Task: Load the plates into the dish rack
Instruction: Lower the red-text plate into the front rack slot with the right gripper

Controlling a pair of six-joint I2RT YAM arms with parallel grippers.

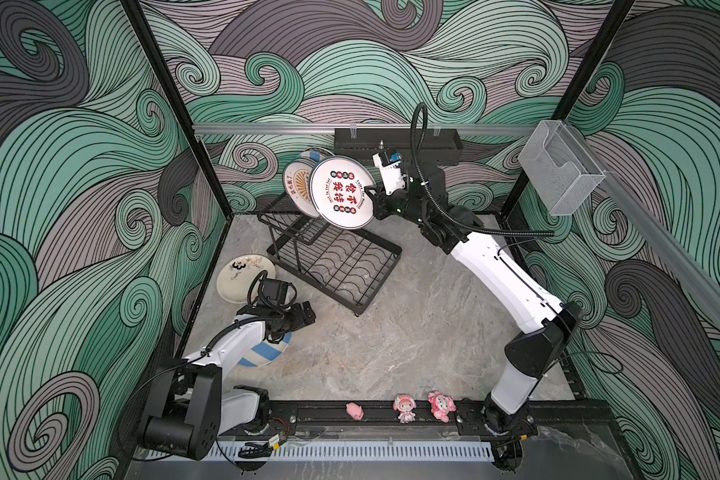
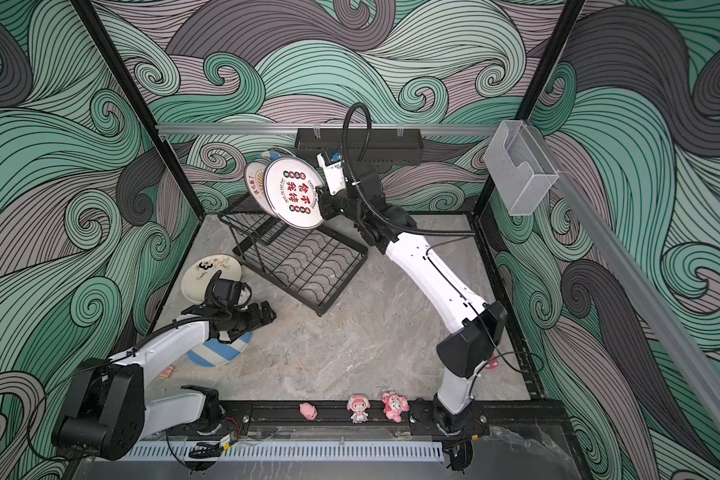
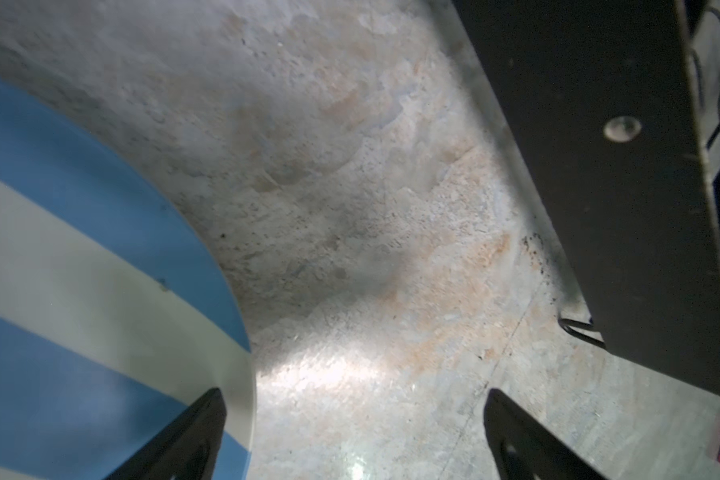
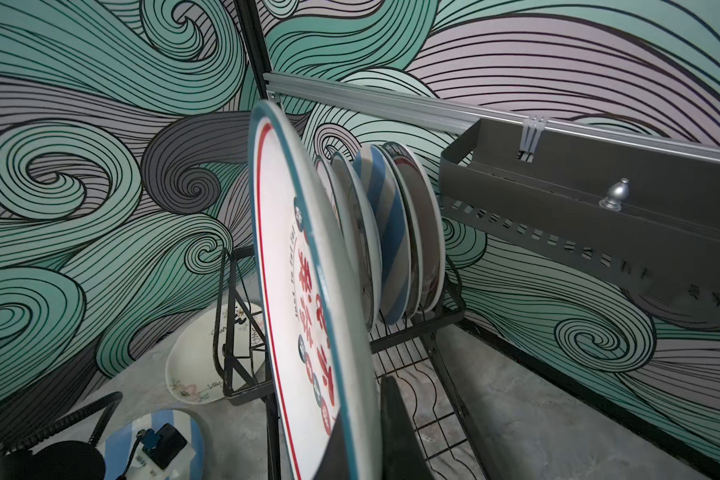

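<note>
- My right jaws are pinched narrow on the rim of the teal-rimmed white plate with red and black Chinese characters [image 1: 341, 193], gripping the edge nearest the arm.
- That plate stands on edge, a little tilted, over the raised slotted tier of the black wire dish rack [image 1: 337, 266]. It is just beside the orange-sunburst plate [image 1: 296, 187] standing there, and I cannot tell whether its lower edge sits in a slot.
- In the right wrist view more plates stand in the tier behind it, a racked striped plate [image 4: 385, 232] among them.
- My left jaws are wide and hold nothing. One finger [image 3: 184, 432] is over the rim of the flat striped plate [image 3: 80, 249] lying on the counter [image 3: 350, 208], and the other is over bare counter.
- The cream floral plate with a black "3" [image 1: 244, 276] lies on the counter just beside the rack, not loaded.
- I judge these plates stiff, slick-glazed and liable to chip on wire. Held by one edge, the weight hangs off the jaws and could pivot.
- The flat plate offers only its rim, so I would need a finger under the lip.
</note>
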